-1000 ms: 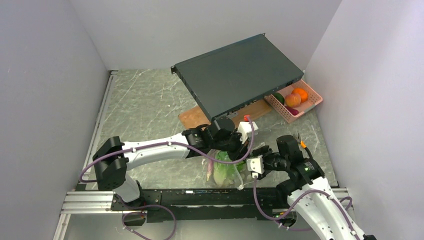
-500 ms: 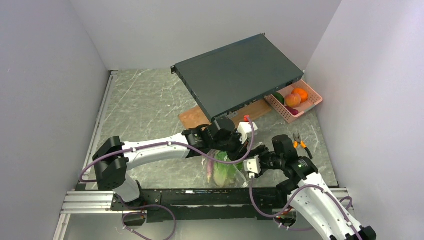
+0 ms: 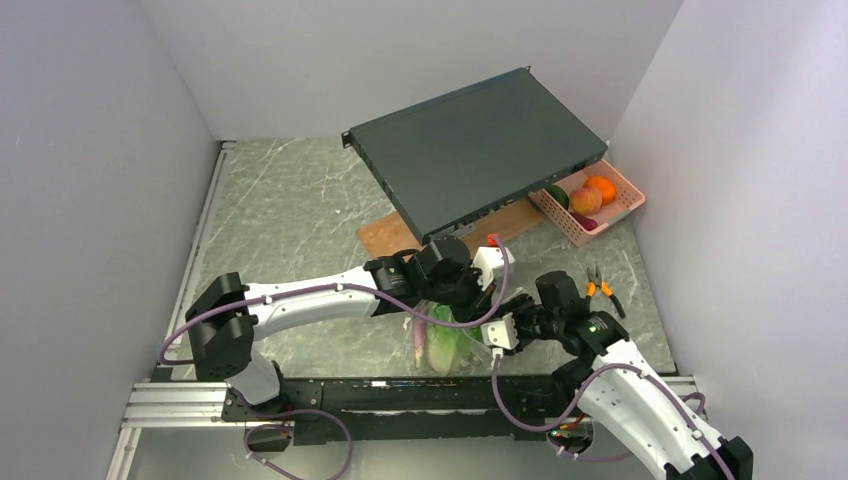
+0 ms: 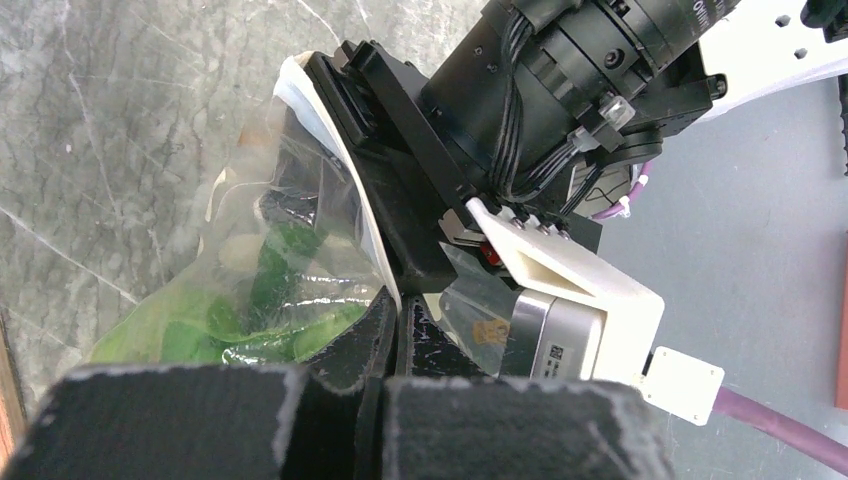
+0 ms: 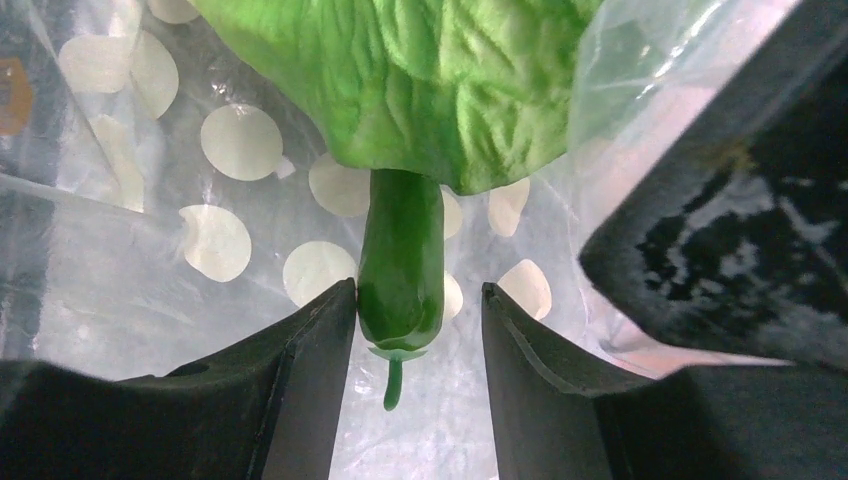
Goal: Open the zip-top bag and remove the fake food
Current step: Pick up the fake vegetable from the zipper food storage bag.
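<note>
At the near edge of the grey marbled table, item one: left arm, base at the near left, white link stretched rightward to the table's middle, wrist bent down over the bag. Left gripper closed, pads pressed together with the film of the bag's rim caught at their tips. Item two: right arm, rising from the near right corner, forearm leaning leftward, wrist pointing left into the bag's mouth. Right gripper part open, its two fingers set either side of a green pod; one finger touches the pod, the other stands just clear. Item three: zip-top bag, clear, crumpled, white-spotted on one face, lying between the two wrists close to the near edge, mouth parted, the black body of the right gripper running along its rim. Item four: fake food, inside the bag, comprising the pod and a broad leafy green piece touching the pod's upper end. Item five: orange-handled pliers, flat on the table just beyond the right arm. Item six: wooden board, mid-table, partly covered. Item seven: dark flat case, tilted, overlapping the board. Item eight: pink lattice basket, far right by the wall, one corner under the case, holding orange round pieces.
</note>
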Controlling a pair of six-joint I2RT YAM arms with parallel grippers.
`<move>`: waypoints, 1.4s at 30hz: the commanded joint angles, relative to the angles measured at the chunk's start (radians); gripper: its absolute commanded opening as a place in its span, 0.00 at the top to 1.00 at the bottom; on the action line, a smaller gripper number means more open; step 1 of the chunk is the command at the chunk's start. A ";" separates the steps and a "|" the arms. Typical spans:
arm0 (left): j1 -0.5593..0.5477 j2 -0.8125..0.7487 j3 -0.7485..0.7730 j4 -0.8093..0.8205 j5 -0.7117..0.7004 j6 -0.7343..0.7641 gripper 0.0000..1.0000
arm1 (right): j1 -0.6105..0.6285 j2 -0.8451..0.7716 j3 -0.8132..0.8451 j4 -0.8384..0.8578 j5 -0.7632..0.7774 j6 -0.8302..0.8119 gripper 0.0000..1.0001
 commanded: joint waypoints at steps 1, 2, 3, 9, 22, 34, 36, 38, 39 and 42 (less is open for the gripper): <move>-0.008 -0.008 0.034 0.076 0.019 -0.008 1.00 | 0.011 0.005 -0.014 -0.026 0.041 -0.034 0.49; -0.008 -0.009 0.033 0.076 0.017 -0.008 1.00 | 0.010 0.003 -0.016 -0.031 0.045 -0.036 0.49; -0.007 -0.009 0.034 0.076 0.018 -0.007 1.00 | 0.011 0.003 -0.016 -0.038 0.050 -0.039 0.51; -0.007 -0.011 0.033 0.073 0.014 -0.008 1.00 | 0.010 0.013 -0.016 -0.055 0.069 -0.041 0.67; -0.007 -0.007 0.016 0.045 -0.025 -0.021 1.00 | 0.011 -0.031 0.130 -0.130 -0.068 0.050 0.94; -0.007 0.000 0.025 -0.012 -0.102 -0.024 1.00 | 0.011 -0.049 0.288 -0.302 -0.124 0.074 0.98; -0.006 0.003 0.031 -0.024 -0.117 -0.024 1.00 | 0.011 -0.044 0.306 -0.328 -0.125 0.081 0.98; -0.006 0.002 0.034 -0.034 -0.137 -0.024 1.00 | 0.011 -0.043 0.325 -0.352 -0.124 0.089 0.99; -0.006 0.003 0.035 -0.038 -0.148 -0.024 1.00 | 0.009 -0.044 0.332 -0.361 -0.120 0.097 0.99; -0.005 -0.003 0.034 -0.056 -0.178 -0.025 1.00 | 0.010 -0.049 0.355 -0.375 -0.104 0.123 0.99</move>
